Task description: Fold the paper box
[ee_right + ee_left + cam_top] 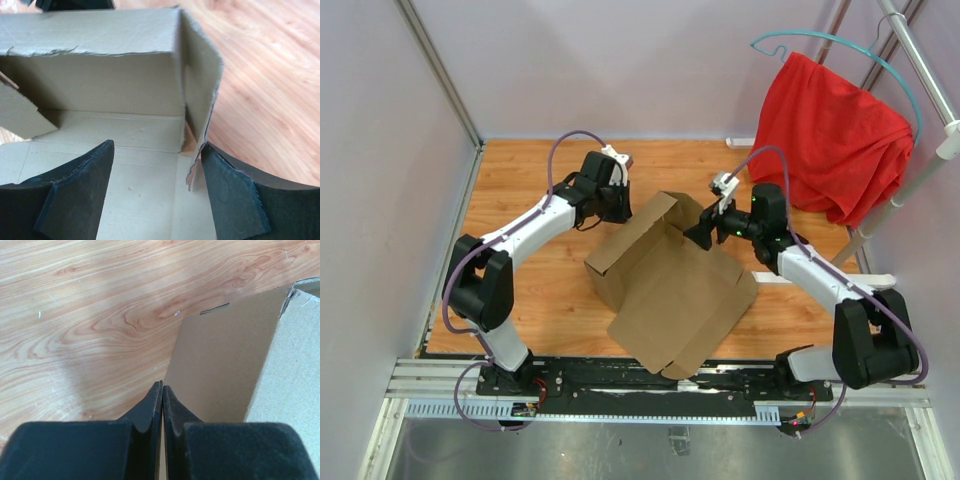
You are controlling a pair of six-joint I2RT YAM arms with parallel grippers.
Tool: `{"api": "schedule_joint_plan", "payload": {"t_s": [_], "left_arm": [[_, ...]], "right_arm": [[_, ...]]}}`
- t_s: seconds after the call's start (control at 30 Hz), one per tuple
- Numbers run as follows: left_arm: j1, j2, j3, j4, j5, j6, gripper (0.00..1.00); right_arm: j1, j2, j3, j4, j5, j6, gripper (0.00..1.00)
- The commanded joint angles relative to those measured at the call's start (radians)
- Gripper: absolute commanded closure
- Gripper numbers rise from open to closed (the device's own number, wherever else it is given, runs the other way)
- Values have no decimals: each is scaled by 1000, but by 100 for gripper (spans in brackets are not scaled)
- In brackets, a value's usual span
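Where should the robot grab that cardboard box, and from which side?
Probably the box's upright side wall, at its free edge. It is thin and stands clear of the floor panel, so the open right gripper can come edge-on from the right, one finger inside the box and one outside.

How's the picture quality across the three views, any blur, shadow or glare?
Top view: sharp, evenly lit. Left wrist: fingers soft-edged near the lens, broad shadow on the table. Right wrist: table washed bright at right, paper box interior shaded.
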Motion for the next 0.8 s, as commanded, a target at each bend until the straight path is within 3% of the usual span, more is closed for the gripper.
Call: {"api": "schedule_joint_plan", "payload": {"t_s": [0.0,0.17,0.4,0.53,0.63,0.77], "left_arm": [[-6,-20,1,12,21,2,93],[-7,-21,1,11,16,4,93],[-7,-25,1,19,33,3,93],[-9,-25,1,19,36,2,93],[-12,-26,1,17,33,4,93],[-15,-28,3,11,29,6,93]], "right_arm": [[-115,-56,-31,136,-101,71,29],[-250,-79,-105,365,-178,255,31],[-251,24,-43,300,3,244,39],[-251,143,-9,338,-33,218,40],[-251,226,-35,502,-156,230,41],[-251,327,-49,797,-317,363,41]]}}
